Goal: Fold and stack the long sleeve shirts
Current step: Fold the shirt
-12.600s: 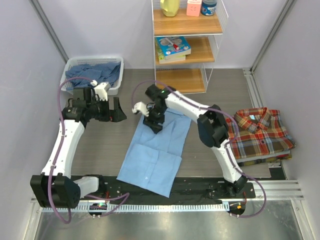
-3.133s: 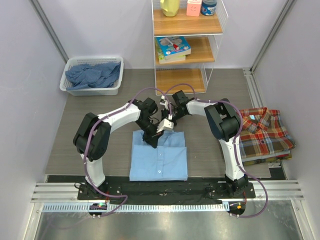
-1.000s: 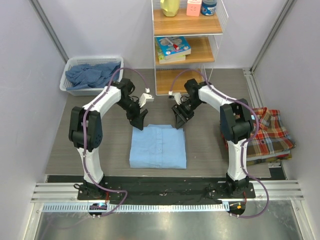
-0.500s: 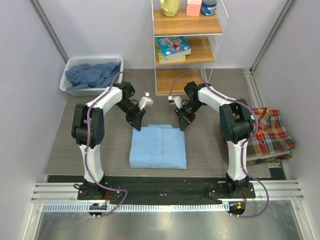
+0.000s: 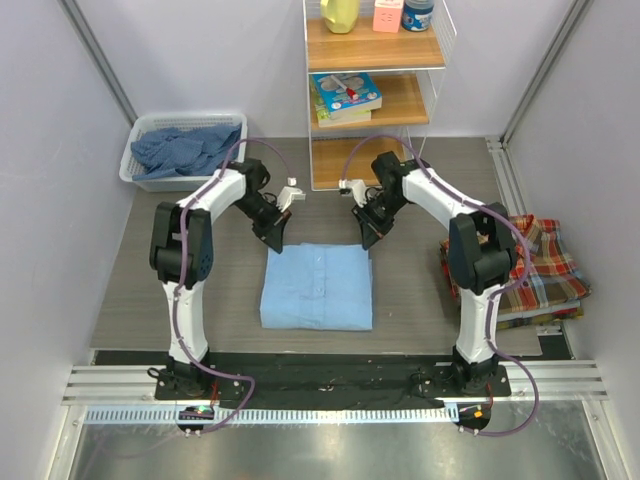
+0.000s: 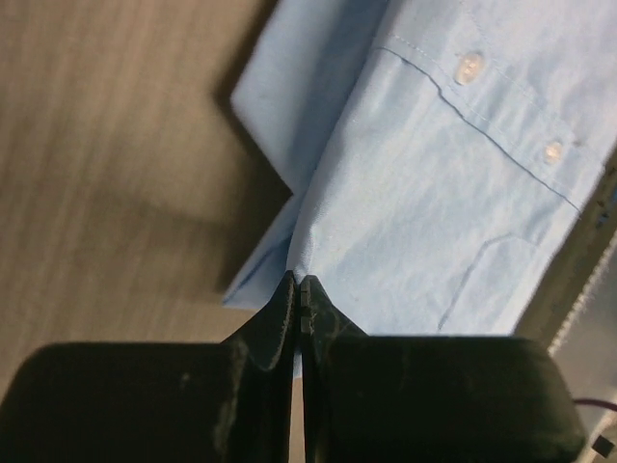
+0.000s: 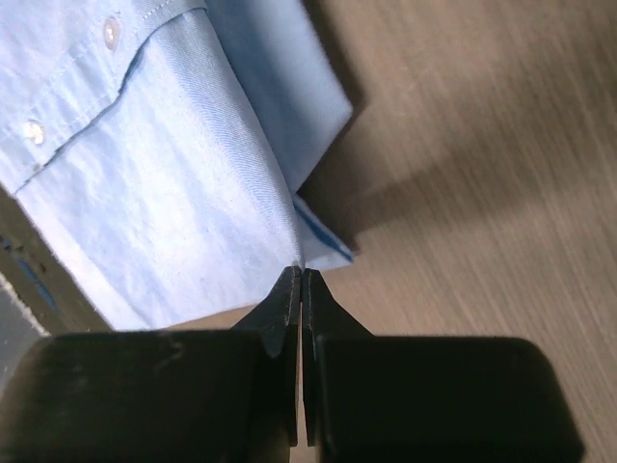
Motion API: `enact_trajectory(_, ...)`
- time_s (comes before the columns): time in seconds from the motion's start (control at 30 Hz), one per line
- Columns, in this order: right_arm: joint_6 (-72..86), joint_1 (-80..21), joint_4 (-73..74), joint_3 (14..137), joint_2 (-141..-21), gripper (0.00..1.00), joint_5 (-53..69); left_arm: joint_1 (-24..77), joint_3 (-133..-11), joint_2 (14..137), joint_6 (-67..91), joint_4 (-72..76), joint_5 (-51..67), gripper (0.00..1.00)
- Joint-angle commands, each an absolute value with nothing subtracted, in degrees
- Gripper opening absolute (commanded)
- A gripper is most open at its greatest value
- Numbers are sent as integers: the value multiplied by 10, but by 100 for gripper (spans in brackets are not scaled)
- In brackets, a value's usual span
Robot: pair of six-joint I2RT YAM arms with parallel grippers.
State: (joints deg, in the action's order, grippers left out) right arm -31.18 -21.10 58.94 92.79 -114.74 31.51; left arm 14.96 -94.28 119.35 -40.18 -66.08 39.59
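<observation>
A light blue long sleeve shirt (image 5: pixel 316 290) lies folded into a rectangle on the table in front of the arms. My left gripper (image 5: pixel 274 241) is shut on its far left corner, and my right gripper (image 5: pixel 368 238) is shut on its far right corner. In the left wrist view the gripper (image 6: pixel 299 282) pinches a raised peak of the blue cloth (image 6: pixel 434 193), whose button placket shows. The right wrist view has that gripper (image 7: pixel 302 273) nipping the shirt's (image 7: pixel 174 193) folded edge. Plaid folded shirts (image 5: pixel 545 270) are stacked at the right.
A white basket (image 5: pixel 133 168) at the far left holds crumpled darker blue shirts (image 5: pixel 185 148). A wooden wire-framed shelf unit (image 5: pixel 372 100) with books and bottles stands at the back centre. A black strip and a metal rail (image 5: pixel 330 375) run along the near edge.
Both grippers went from open to shut on the shirt's two far corners. They moved a good way to the right, the left one also down, and the cloth at each corner now rises into the tips.
</observation>
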Motion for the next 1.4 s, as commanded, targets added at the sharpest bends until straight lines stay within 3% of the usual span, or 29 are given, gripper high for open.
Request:
enact_trajectory(0.0,-273,-203,521,949,-1186,1,245,140,-990,1245,-355,-613,334,1)
enact_trajectory(0.17,-229,-200,454,959,-1223,1,174,141,-1034,1287,-315,-597,302,3)
enact_trajectory(0.33,-217,-200,447,981,-1224,1,191,141,-1052,1283,-309,-603,315,1)
enact_trajectory(0.8,-232,-196,497,910,-1079,1,200,156,-1012,1170,-325,-628,396,0)
enact_trajectory(1.37,-193,-174,433,979,-1218,1,203,129,-1095,1300,-265,-581,318,0)
